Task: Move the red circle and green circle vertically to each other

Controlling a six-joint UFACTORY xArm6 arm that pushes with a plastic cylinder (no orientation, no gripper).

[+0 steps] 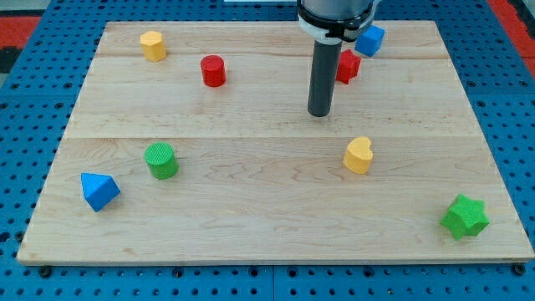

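The red circle (213,70) stands on the wooden board toward the view's top left. The green circle (160,160) stands lower and further left, near the board's left side. My tip (319,114) rests on the board near the middle, to the right of the red circle and well up and right of the green circle. It touches no block.
A yellow block (153,45) is at the top left. A blue block (99,191) sits at the lower left. A yellow heart (359,155) lies below-right of my tip. A red block (348,66) and a blue block (370,39) sit behind the rod. A green star (465,216) is at the bottom right.
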